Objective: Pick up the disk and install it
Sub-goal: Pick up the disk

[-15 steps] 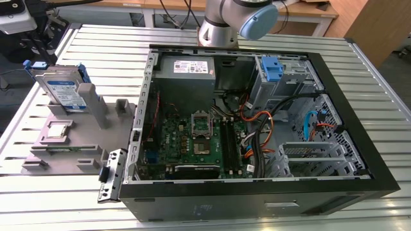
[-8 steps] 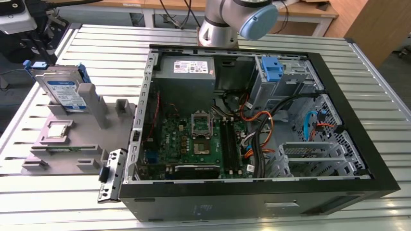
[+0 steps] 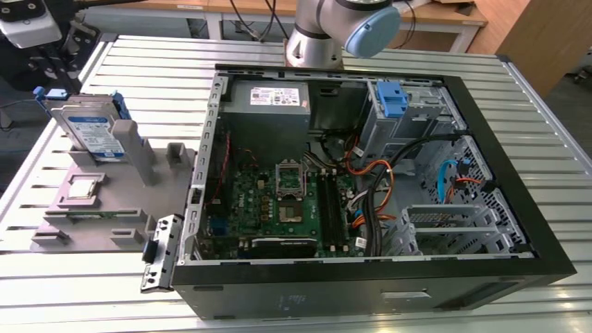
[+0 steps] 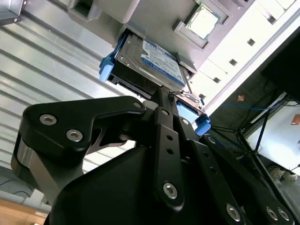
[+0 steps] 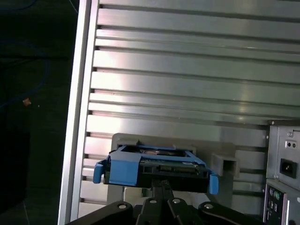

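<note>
Now grey holder posts (image 3: 134, 156) flank the upright disk (image 3: 93, 132).

bright light | glare on table (image 5: 187, 61) (both wrist views) | case (image 3: 370, 288) shadowed

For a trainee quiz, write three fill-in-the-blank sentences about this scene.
The silver-grey hard drive in its bright blue plastic carrier stands on edge in a ____ holder. That holder sits on the exterior view's ____ of the open black computer case. The upright blue bracket is ____ the case.
Missing: grey; left; inside.
</note>
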Controlling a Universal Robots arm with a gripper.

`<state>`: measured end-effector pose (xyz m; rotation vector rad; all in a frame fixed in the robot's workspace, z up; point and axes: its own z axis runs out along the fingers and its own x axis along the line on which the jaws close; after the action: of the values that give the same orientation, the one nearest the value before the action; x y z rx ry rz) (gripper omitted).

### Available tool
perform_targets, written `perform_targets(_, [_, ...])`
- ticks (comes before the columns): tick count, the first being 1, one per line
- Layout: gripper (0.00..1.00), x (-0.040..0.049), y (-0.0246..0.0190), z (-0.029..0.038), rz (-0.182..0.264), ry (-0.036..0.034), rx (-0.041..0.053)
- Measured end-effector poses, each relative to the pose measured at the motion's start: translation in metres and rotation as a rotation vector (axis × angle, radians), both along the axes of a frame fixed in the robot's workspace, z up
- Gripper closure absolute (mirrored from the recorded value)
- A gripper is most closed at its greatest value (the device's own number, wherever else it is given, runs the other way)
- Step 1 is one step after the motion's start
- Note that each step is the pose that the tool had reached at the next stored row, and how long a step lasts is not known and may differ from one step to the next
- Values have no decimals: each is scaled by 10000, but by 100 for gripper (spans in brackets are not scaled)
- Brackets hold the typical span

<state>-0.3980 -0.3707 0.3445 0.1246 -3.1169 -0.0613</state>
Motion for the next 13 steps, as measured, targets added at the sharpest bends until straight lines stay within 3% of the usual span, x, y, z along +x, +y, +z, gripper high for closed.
perform_targets(13, [89,0,0,-10,2054,-5,13])
